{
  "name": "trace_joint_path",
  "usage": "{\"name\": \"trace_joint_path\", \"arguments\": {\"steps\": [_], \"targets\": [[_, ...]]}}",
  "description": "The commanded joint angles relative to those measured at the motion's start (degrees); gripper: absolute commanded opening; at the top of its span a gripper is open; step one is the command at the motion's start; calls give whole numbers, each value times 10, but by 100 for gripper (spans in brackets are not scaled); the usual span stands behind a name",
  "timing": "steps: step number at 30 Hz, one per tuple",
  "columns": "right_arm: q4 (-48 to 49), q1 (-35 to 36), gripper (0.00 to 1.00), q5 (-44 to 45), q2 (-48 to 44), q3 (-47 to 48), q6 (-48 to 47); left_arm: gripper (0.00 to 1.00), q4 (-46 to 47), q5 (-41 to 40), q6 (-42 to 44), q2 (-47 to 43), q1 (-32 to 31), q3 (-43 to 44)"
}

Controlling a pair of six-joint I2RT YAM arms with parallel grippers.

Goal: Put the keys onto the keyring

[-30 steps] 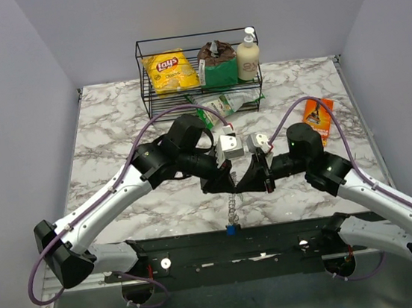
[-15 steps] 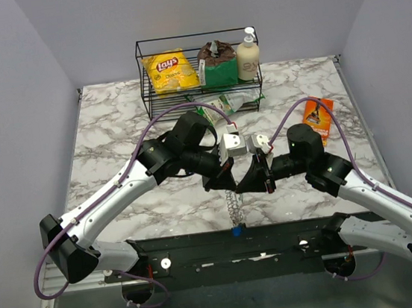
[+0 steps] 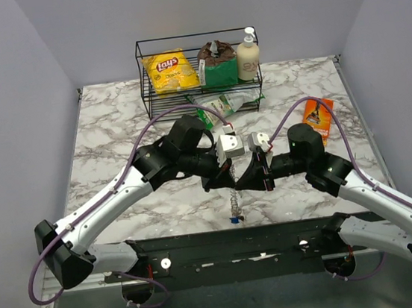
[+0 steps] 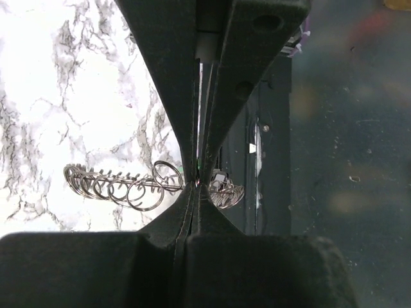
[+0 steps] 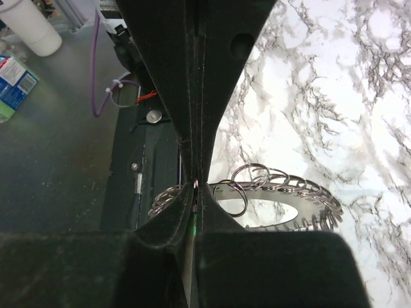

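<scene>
**Two end effectors pinch one coiled keyring (image 3: 232, 200) in front of the wire basket (image 3: 191, 36).**

The left end effector (image 3: 222, 176) and right end effector (image 3: 245, 178) are both closed right down. Their black fingers (image 4: 173, 96) meet on the keyring, a silvery spring-like coil of many small loops. A thin green sliver (image 5: 192, 226) shows in the pinch, too small to name. From there the coil stretches away from the basket to the near edge of the marbled worktop (image 3: 113, 135), with one blue-headed key (image 3: 234, 220) at its end. The basket holds three things: a yellow crisp bag (image 3: 169, 70), a brown-and-green pouch (image 3: 217, 64) and a cream pump bottle (image 3: 247, 57). One green packet (image 3: 228, 104) lies just before the basket, and one orange packet (image 3: 319, 117) lies to its front right.
</scene>
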Motion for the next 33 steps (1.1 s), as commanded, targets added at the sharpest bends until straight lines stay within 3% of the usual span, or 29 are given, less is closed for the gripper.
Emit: {"name": "trace_joint_path", "arguments": {"steps": [1, 6, 13, 26, 33], "targets": [[21, 0, 20, 19, -17, 4, 1, 0, 57, -41, -20, -41, 0, -35], [21, 1, 43, 35, -20, 2, 6, 0, 103, -48, -34, -68, 1, -68], [25, 0, 63, 55, -32, -2, 11, 0, 165, -67, -51, -104, 3, -111], [50, -1, 70, 158, -100, -11, 48, 0, 308, -109, -77, -195, 8, -219], [57, -1, 71, 130, -78, 21, 80, 0, 466, -136, -99, -282, 9, -315]]}}
